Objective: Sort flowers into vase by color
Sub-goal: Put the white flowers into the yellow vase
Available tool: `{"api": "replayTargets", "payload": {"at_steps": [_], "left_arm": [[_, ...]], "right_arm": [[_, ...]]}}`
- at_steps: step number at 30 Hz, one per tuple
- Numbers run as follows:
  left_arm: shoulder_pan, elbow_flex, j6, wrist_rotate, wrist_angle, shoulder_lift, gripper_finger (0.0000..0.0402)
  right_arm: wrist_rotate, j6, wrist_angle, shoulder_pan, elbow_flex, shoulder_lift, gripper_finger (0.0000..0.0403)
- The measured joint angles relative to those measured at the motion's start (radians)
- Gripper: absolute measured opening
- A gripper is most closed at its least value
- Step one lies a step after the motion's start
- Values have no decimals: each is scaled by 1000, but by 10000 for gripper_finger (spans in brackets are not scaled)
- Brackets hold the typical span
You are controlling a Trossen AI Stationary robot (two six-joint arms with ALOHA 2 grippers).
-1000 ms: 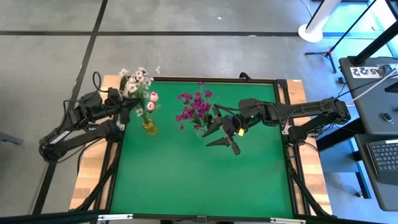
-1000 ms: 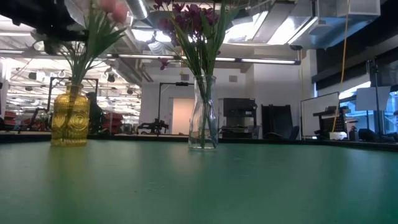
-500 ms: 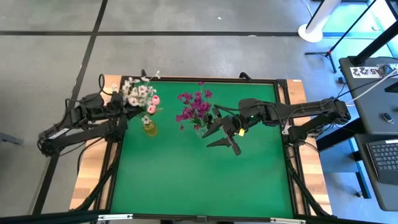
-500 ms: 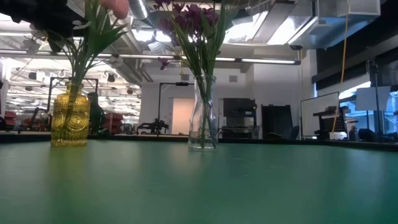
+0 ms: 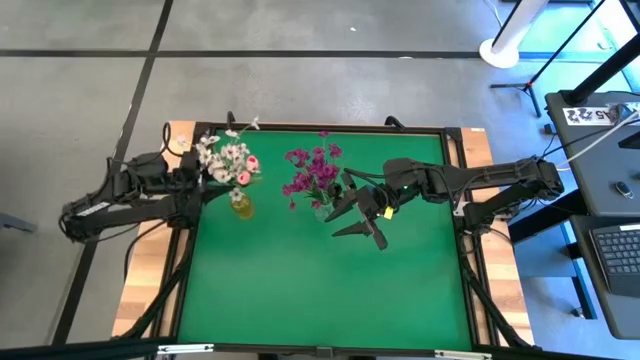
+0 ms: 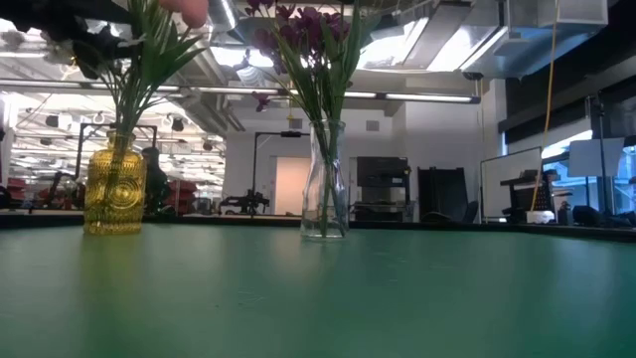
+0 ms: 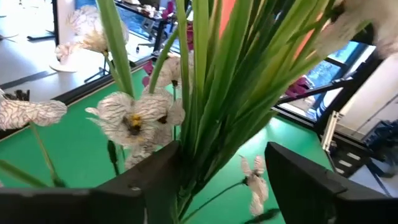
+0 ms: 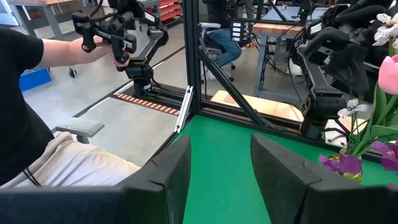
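Note:
A yellow vase (image 5: 240,206) (image 6: 115,189) stands at the table's far left and holds a bunch of white and pale pink flowers (image 5: 228,158). My left gripper (image 5: 207,180) (image 7: 227,180) is open, level with the bunch's green stems, which pass between its fingers above the vase. A clear vase (image 5: 320,209) (image 6: 325,184) with magenta-purple flowers (image 5: 312,170) stands to the right of it. My right gripper (image 5: 352,218) (image 8: 221,168) hangs open and empty just right of the clear vase. My left gripper stands open around the bunch's green stems (image 7: 211,118), coming level from the table's left. The stems run close along the inner side of one finger (image 7: 163,177); whether they touch it I cannot tell. The other finger (image 7: 298,180) is clear of them.
The green mat (image 5: 320,290) lies bare over its near half. A black frame (image 5: 465,190) borders the table. Beyond the table's near edge a person (image 8: 37,124) sits holding a hand controller (image 8: 118,31).
My left gripper has opened and let go of the white and pink bunch's stems while swinging a little at the wrist. The flower heads have swung from the far left edge back over the yellow vase. The vase has shifted slightly.

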Motion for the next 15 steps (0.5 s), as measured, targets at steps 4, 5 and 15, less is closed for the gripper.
{"api": "replayTargets", "payload": {"at_steps": [4, 5, 15], "left_arm": [[-19, 39, 2, 26, -15, 0, 243], [-22, 54, 3, 33, -30, 0, 245], [-25, 188, 19, 16, -142, 0, 246]], "right_arm": [[-1, 0, 0, 0, 0, 0, 166], [-2, 0, 0, 0, 0, 0, 166], [-3, 0, 0, 0, 0, 0, 166]]}}
